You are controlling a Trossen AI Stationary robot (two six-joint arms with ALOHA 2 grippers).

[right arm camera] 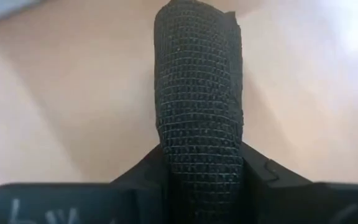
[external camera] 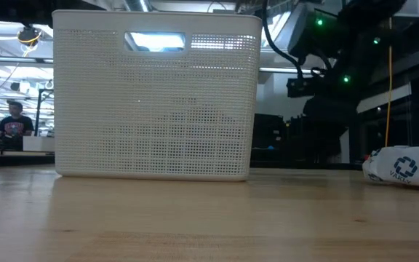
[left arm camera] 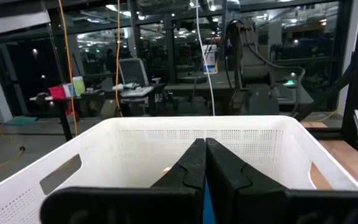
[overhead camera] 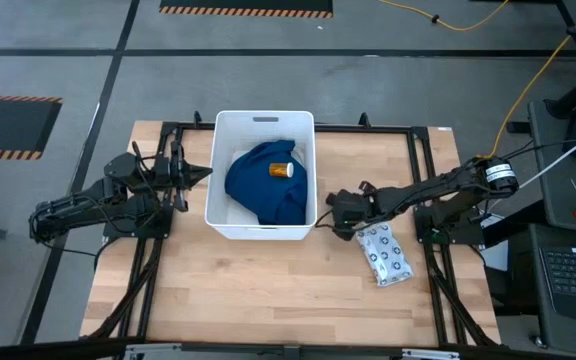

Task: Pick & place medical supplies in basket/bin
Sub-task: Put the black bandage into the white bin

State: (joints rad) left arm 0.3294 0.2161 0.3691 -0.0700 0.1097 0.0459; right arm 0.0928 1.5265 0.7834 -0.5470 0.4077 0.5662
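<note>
White perforated tub (overhead camera: 222, 200) sits near the far edge of the tabletop (overhead camera: 268, 290), about centre, slot handle on its far rim. Inside it: dark blue cloth (overhead camera: 263, 190) bunched up, small orange bottle (overhead camera: 282, 170) lying on top of the cloth. White dark-dotted packet (overhead camera: 383, 253) lies flat on the tabletop toward the right edge, apart from the tub.

Right tool (overhead camera: 334, 212) is just beside the tub's right wall, near its front corner, above the tabletop, pinching a black mesh-textured oblong (right arm camera: 197, 106) between its fingers. Packet is just in front of that arm.

Left tool (overhead camera: 200, 173) is at the tub's left wall, tips pointing at the rim, fingers (left arm camera: 194, 168) pressed together, holding nothing.

Person (external camera: 13, 124) seated in the room far behind the tabletop.
</note>
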